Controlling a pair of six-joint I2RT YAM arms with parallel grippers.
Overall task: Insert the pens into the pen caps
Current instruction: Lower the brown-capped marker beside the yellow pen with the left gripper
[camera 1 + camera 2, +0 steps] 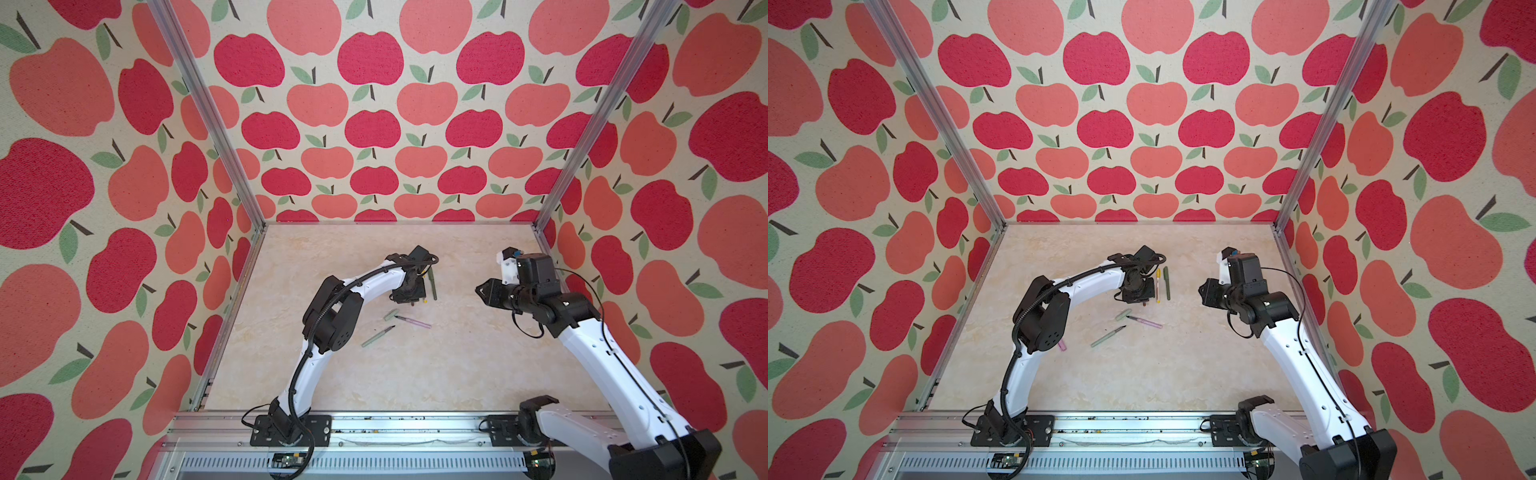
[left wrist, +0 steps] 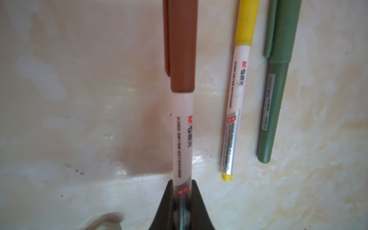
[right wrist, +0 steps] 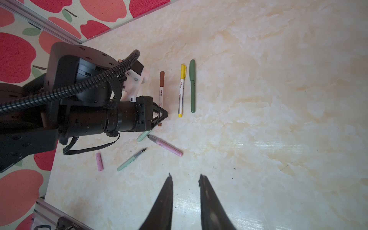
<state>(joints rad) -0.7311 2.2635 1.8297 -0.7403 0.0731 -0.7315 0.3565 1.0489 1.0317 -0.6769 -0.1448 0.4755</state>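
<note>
My left gripper (image 2: 182,185) is clamped tight on the tail end of the brown-capped pen (image 2: 182,129), with the white barrel pinched between the jaws and the cap pointing away. Parallel to it on the marbled table (image 3: 278,99) lie the yellow-capped pen (image 2: 235,111) and, next over, the capped dark green pen (image 2: 275,95). My right gripper (image 3: 186,179) hangs over bare table, jaws slightly apart with nothing between them. Closer to my base lie the uncapped pink pen (image 3: 166,146), its tip near the pale green cap (image 3: 142,136), the uncapped pale green pen (image 3: 130,160), and the pink cap (image 3: 99,161) off by itself.
</note>
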